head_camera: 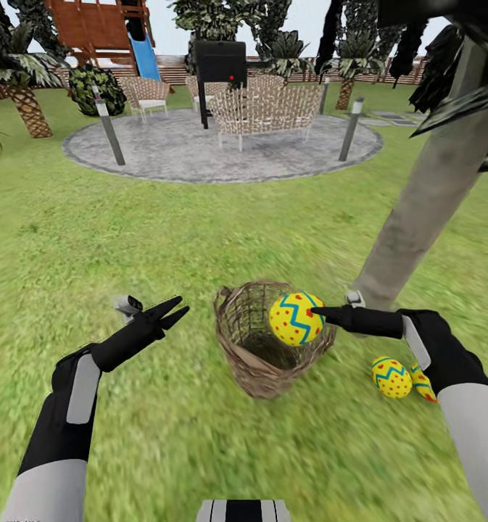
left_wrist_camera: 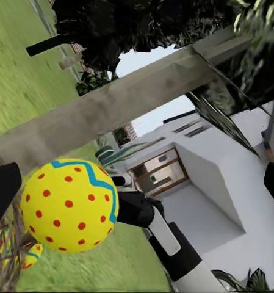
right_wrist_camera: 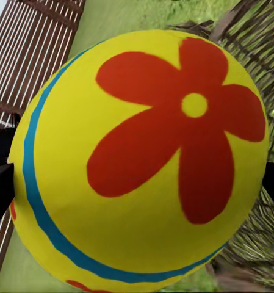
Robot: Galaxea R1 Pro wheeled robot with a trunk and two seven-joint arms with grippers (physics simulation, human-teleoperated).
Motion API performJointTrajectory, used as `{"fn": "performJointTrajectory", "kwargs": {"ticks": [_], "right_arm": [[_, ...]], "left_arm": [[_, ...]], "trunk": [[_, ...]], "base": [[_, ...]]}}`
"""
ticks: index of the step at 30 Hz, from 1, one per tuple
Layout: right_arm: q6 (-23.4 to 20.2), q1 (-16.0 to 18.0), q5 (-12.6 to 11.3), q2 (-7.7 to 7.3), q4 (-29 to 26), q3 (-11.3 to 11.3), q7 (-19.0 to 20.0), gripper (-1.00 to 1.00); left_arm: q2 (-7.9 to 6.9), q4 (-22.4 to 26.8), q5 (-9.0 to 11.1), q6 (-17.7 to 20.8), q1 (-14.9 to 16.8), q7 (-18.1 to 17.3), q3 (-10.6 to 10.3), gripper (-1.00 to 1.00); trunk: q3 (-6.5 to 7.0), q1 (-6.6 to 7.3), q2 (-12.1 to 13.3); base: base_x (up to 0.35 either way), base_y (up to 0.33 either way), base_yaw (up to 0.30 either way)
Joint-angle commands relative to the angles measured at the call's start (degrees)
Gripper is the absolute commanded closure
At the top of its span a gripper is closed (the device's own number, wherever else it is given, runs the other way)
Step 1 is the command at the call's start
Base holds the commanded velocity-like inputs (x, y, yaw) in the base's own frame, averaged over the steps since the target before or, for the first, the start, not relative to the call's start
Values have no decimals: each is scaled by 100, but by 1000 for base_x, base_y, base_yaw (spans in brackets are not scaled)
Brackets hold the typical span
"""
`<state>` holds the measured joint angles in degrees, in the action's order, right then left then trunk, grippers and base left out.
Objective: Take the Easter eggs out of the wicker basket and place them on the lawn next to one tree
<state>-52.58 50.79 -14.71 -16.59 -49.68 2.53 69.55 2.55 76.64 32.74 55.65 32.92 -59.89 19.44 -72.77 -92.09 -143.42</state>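
The wicker basket [head_camera: 262,355] stands on the lawn [head_camera: 164,239] just in front of me. My right gripper [head_camera: 310,315] is shut on a yellow Easter egg [head_camera: 294,317] with a blue zigzag and red dots, held over the basket's right rim. Seen close in the right wrist view, this egg [right_wrist_camera: 143,159] shows a red flower, with wicker [right_wrist_camera: 259,36] behind it. Two more eggs [head_camera: 391,377] [head_camera: 423,383] lie on the grass at the foot of the tree trunk [head_camera: 425,196]. Left of the basket, my left gripper [head_camera: 172,308] is open and empty, facing the held egg [left_wrist_camera: 69,204].
Beyond the basket lies a round grey stone patio [head_camera: 171,148] with wicker chairs [head_camera: 262,112], a black grill [head_camera: 220,61] and short lamp posts [head_camera: 107,125]. A playground slide [head_camera: 143,51], a palm [head_camera: 22,87] and a fence stand farther back. Open grass lies to the left.
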Motion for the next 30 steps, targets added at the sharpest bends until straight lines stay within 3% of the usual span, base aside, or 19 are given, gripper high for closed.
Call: {"fn": "performJointTrajectory", "kwargs": {"ticks": [1, 6, 9, 12, 14, 16, 18, 21, 23, 30], "right_arm": [[-33, -5, -20, -3, 6, 7, 13, 100], [-46, -4, -93, -27, 30, 18, 212, 100], [-67, -5, -135, -111, 335, 27, 567, 100], [-75, -6, -154, -299, 375, 104, 594, 100], [-76, -7, -189, -347, 387, 229, 591, 100], [-71, -7, -187, -356, 484, 272, 575, 100], [-49, -6, -175, -397, 527, 293, 549, 100], [-67, -7, -173, -607, 553, 322, 530, 100], [-68, -7, -173, -614, 628, 447, 525, 100], [-68, -7, -172, -631, 661, 537, 443, 100]], "left_arm": [[135, -271, -12, 23, 4, -15, 7, -100], [158, -332, -5, 16, 2, -42, -14, -100], [149, -358, -17, -49, 3, -37, -342, -100], [162, -395, -19, -266, 3, -20, -716, -100], [163, -402, -15, -402, 4, -6, -1043, -100], [159, -489, 0, -447, 2, -2, -1172, -100], [159, -762, 11, -463, 3, -11, -1195, -100], [149, -871, 14, -467, 4, -17, -1191, -100], [157, -882, 14, -467, 1, -37, -1203, -100], [167, -879, 13, -468, 1, -33, -1215, -100]], "trunk": [[1, 5, -2], [25, 5, -2], [41, 5, -2], [57, 5, -2], [67, 5, -2], [77, 5, -2], [88, 5, -2], [103, 5, -2], [113, 5, -2], [148, 5, -2]], "base": [[-307, -110, -278], [-108, -59, -283], [-4, -2, -283], [0, 0, -282], [0, 0, -282], [0, 0, -282], [0, 0, -283], [0, -6, -283], [0, -212, -283], [0, -298, -283]]}}
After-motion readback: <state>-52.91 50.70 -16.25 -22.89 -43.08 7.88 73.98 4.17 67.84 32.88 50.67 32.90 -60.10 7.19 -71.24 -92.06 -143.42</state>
